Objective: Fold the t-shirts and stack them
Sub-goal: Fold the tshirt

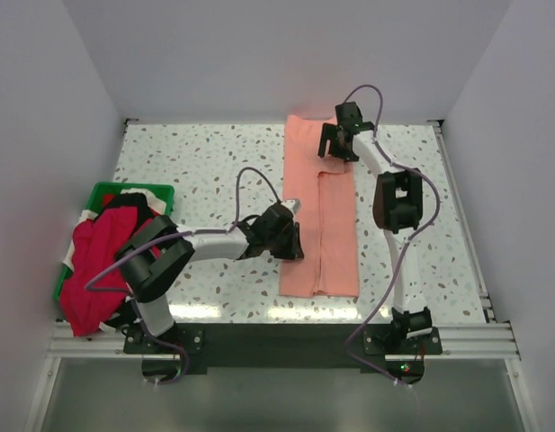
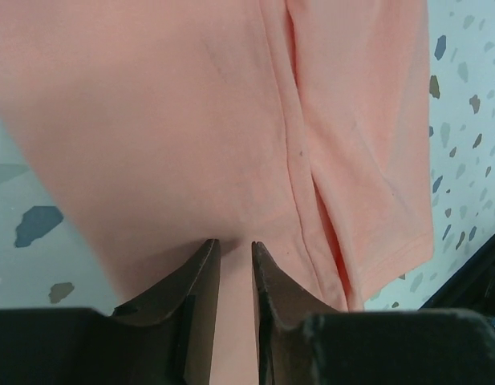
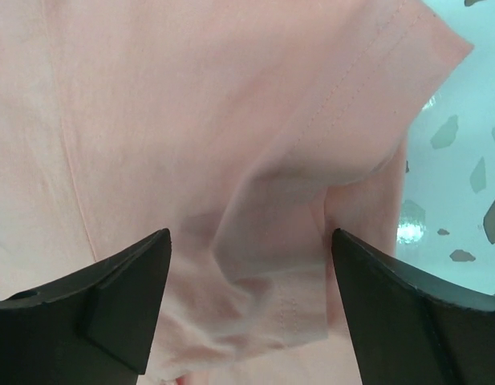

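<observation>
**Top external.** We list a speckled table (image 1: 196, 162). On it, right of centre, lies the salmon-pink t-shirt (image 1: 335, 243), folded lengthwise into a long narrow strip that runs from the far edge toward the near edge. The left gripper (image 1: 293, 236) sits at the strip's left edge, on its near half. The right gripper (image 1: 334, 144) sits over the strip's far end. A green bin (image 1: 102, 191) stands at the table's left edge, well apart from the strip. The crimson red t-shirt (image 1: 93, 270) is heaped in it and spills over its near rim. Black and white cloth (image 1: 138, 200) shows in the bin's far part; we cannot tell what garments these are.

**Left wrist.** The salmon-pink t-shirt (image 2: 191, 120) fills most of the view, with a lengthwise fold edge running down it. Bare table (image 2: 38, 224) shows at the lower left and at the right. The left gripper (image 2: 235, 245) is down on the cloth just inside its edge. Its jaws are drawn almost together and hold nothing; pink fabric shows through the narrow slit between them.

**Right wrist.** The right gripper (image 3: 251, 233) is released, its jaws spread wide and holding nothing. Under them lies the salmon-pink t-shirt (image 3: 191, 120), rumpled, with a stitched hem at the upper right. Table (image 3: 464, 160) shows beside it on the right.
</observation>
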Available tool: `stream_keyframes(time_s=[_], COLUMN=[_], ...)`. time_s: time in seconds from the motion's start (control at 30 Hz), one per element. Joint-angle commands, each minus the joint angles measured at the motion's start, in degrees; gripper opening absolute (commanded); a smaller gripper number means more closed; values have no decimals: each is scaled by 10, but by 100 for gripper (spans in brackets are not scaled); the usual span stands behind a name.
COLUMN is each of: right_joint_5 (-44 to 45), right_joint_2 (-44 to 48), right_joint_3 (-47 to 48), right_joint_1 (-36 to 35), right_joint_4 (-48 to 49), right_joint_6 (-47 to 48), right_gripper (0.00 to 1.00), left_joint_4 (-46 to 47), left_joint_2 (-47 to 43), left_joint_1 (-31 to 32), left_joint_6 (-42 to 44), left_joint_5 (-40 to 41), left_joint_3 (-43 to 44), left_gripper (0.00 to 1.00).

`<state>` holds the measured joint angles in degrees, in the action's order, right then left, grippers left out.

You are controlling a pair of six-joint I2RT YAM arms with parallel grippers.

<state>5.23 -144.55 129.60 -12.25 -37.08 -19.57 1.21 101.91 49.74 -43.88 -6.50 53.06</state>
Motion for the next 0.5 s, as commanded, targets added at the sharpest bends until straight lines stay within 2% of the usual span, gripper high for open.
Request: stream_keyframes(time_s=[0.0, 0.17, 0.23, 0.27, 0.3, 0.33, 0.37, 0.43, 0.47], right_joint_5=[1, 15, 14, 11, -2, -8, -8, -28, -42], right_joint_2=[120, 269, 356, 387, 456, 485, 518, 603, 629], right_joint_3=[-43, -177, -280, -369, -418, -464, -544, -625, -696], right_joint_1=[1, -1, -3, -4, -6, -8, -8, -14, -16], right_joint_4=[-17, -12, -5, 10, 30, 52, 54, 75, 79], right_joint_6=[14, -23, -45, -55, -58, -69, -77, -92, -100], right_gripper=[86, 86, 84, 83, 82, 81, 79, 74, 72], left_joint_4=[-30, -61, -67, -67, -66, -61, -58, -45, -41], left_joint_2=[-50, -115, -143, -152, -167, -174, -181, -195, -199], left_joint_1=[-16, -23, -23, -23, -23, -23, -23, -23, -23], left_joint_6=[12, 31, 30, 28, 26, 21, 20, 17, 15], left_joint_5=[20, 32, 28, 23, 8, -1, -18, -36, -54], left_joint_3=[15, -22, -46, -56, -66, -88, -100, -133, -142], left_gripper=[28, 36, 39, 43, 44, 48, 49, 53, 54])
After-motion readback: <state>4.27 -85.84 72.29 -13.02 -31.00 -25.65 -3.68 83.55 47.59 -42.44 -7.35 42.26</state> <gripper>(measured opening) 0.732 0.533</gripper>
